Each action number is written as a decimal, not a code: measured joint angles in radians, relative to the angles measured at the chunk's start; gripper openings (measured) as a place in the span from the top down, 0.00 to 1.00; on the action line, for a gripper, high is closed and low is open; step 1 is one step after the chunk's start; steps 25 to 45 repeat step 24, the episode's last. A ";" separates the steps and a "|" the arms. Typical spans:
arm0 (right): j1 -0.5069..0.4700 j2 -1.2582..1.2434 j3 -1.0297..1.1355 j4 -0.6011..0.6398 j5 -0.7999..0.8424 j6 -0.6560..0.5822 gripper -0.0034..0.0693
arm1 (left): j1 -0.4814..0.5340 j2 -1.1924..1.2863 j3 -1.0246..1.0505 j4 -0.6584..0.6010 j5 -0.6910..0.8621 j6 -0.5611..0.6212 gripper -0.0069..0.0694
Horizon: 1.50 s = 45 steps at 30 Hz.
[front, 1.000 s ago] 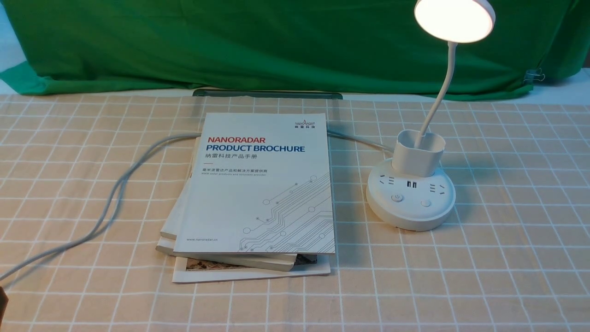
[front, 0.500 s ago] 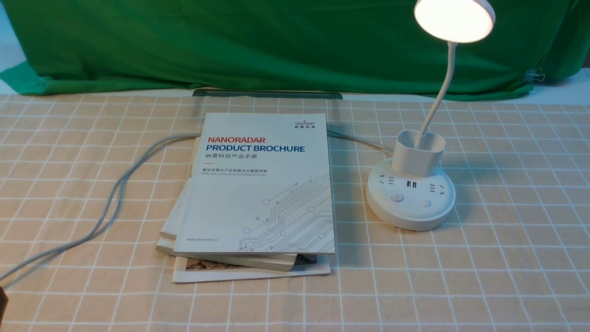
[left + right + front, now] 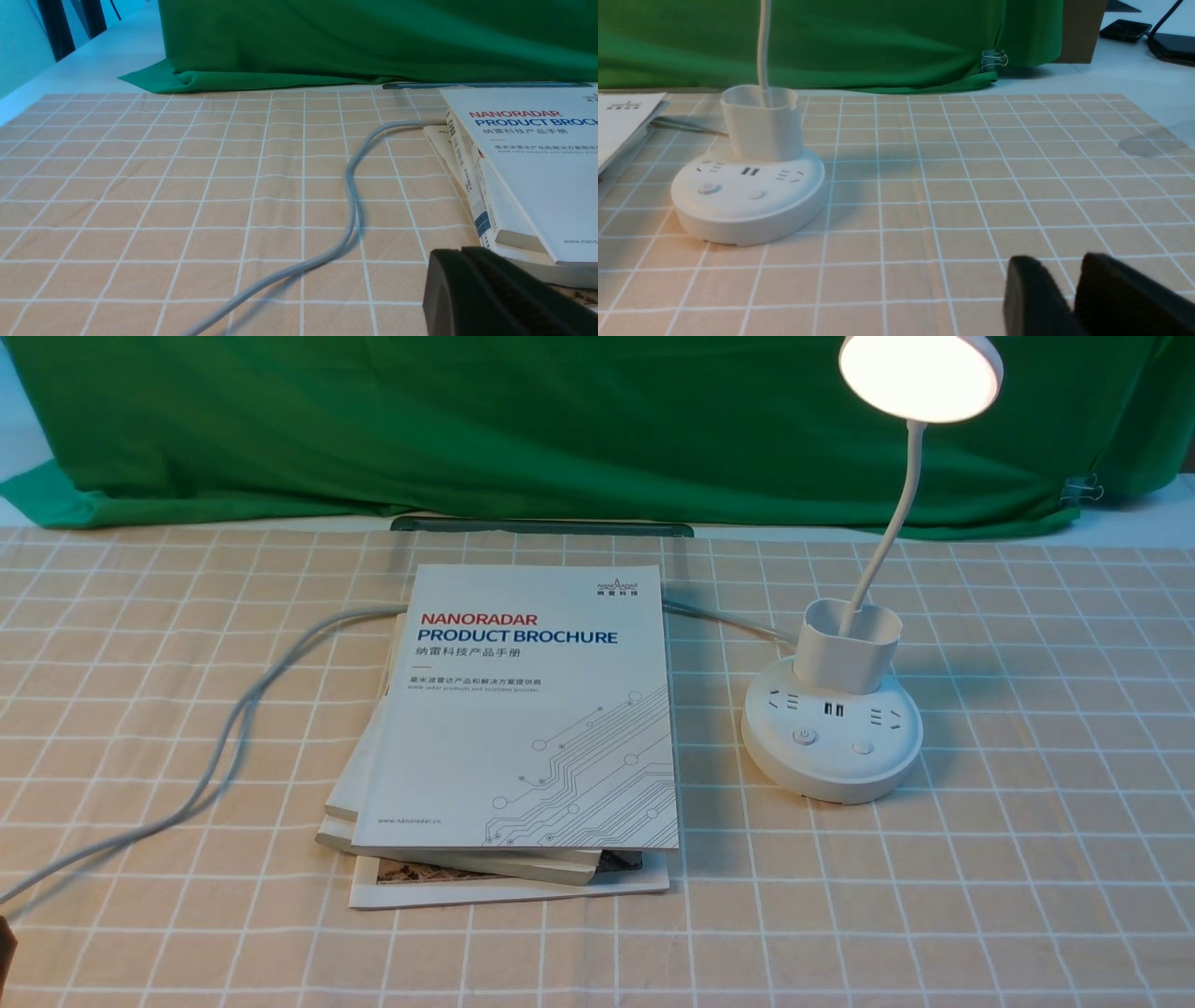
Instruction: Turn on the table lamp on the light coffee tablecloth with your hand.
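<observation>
A: Anything changed since a second ago?

B: Nothing – the front view matches the earlier ones. The table lamp (image 3: 845, 686) is lit as before, and neither arm enters that view.

A: Where does the lamp stand?

B: On the light coffee tablecloth (image 3: 1027, 859) covering the bench, on the robot's right, just beside a stack of booklets (image 3: 513, 728). Its round head (image 3: 920, 375) glows warm white at the top of a thin curved neck (image 3: 892, 527). The neck rises from a cup-shaped holder (image 3: 848, 646) on the puck base (image 3: 831, 739), which carries sockets, two USB ports and two round buttons at the front.

A: Any writing?

B: The top brochure reads "NANORADAR PRODUCT BROCHURE", with Chinese text beneath, and "www.nanoradar.cn" at the bottom. A grey power cable (image 3: 233, 728) trails across the cloth on the left and runs under the stack.

A: And the claws?

B: The right claw (image 3: 1069, 298) sits low over the cloth, well apart from the lamp base (image 3: 747, 200), its fingers partly open with a clear gap between them. Of the left claw (image 3: 472, 289), near the cable (image 3: 350, 210), only a dark corner shows – it is closed
</observation>
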 joint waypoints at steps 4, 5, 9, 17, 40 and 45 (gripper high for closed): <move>0.000 0.000 0.000 0.000 0.000 0.000 0.65 | 0.000 0.000 0.000 0.000 0.000 0.000 0.88; 0.000 0.000 0.000 0.000 0.000 0.000 0.65 | 0.000 0.000 0.000 0.000 0.000 0.000 0.88; 0.000 0.000 0.000 0.000 0.000 0.000 0.65 | 0.000 0.000 0.000 0.000 0.000 0.000 0.88; 0.000 0.000 0.000 0.000 0.000 0.000 0.64 | 0.000 0.000 0.000 0.000 0.000 0.000 0.88; 0.000 0.000 0.000 0.000 0.000 0.000 0.64 | 0.000 0.000 0.000 0.000 0.000 0.000 0.88; 0.000 0.000 0.000 0.000 0.000 0.000 0.64 | 0.000 0.000 0.000 0.000 0.000 0.000 0.88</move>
